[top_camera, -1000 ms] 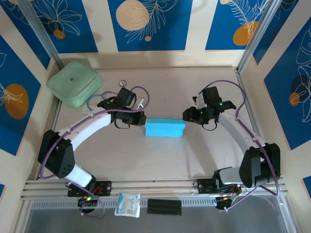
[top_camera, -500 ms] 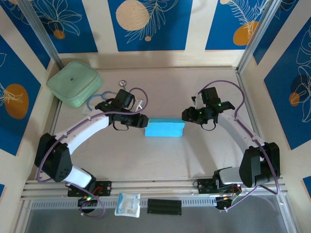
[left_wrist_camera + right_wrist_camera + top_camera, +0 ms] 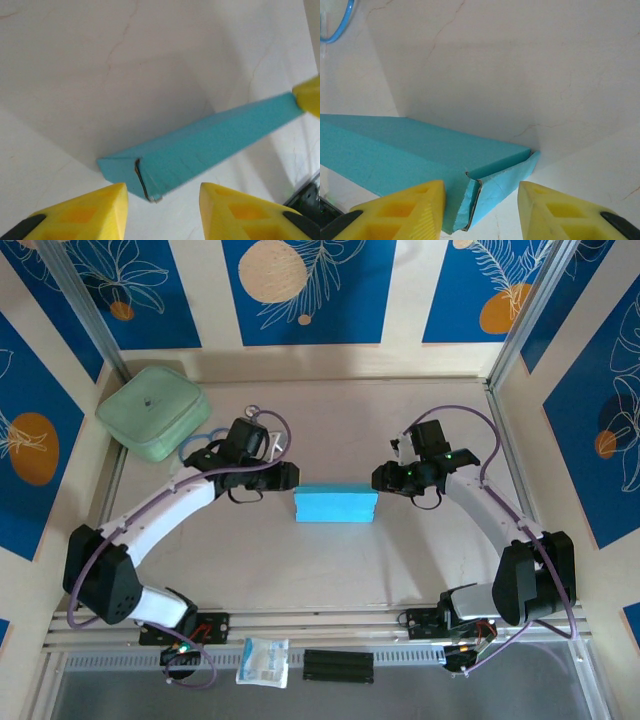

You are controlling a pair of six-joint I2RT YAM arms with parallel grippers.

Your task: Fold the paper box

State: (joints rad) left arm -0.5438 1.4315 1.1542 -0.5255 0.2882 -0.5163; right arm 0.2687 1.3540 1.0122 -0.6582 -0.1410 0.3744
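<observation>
Top external view: a pale, faintly veined tabletop (image 3: pixel 330 420) sits inside walls of light wood with deep-blue panels (image 3: pixel 308 290) bearing white leaf outlines and orange discs, and a metal rail (image 3: pixel 320 625) runs along the near edge. The paper box (image 3: pixel 336 505), folded into a raised sky-blue block, lies near the middle of the table with its long side running left to right. The left gripper (image 3: pixel 288 478) is just beside its left end and the right gripper (image 3: pixel 383 478) just beside its right end. A pale green rounded case (image 3: pixel 152 412) rests at the far left, a blue loop (image 3: pixel 203 440) beside it, and a small clear-white packet (image 3: pixel 264 661) and a black strip (image 3: pixel 338 665) lie in front of the rail. Left wrist view: the left gripper (image 3: pixel 162 187) is released, its yellow fingers apart and grasping nothing. The box's near end (image 3: pixel 150 175) lies just ahead of the gap, its flap seam slightly gaping, and a yellow fingertip (image 3: pixel 309 95) of the other arm meets the far end. Right wrist view: the right gripper (image 3: pixel 480 184) is likewise released, holding nothing. This end flap (image 3: pixel 505 182) stands ajar with a crumpled edge, a detail too small to see from above, and the blue loop (image 3: pixel 340 25) shows at the upper left.
</observation>
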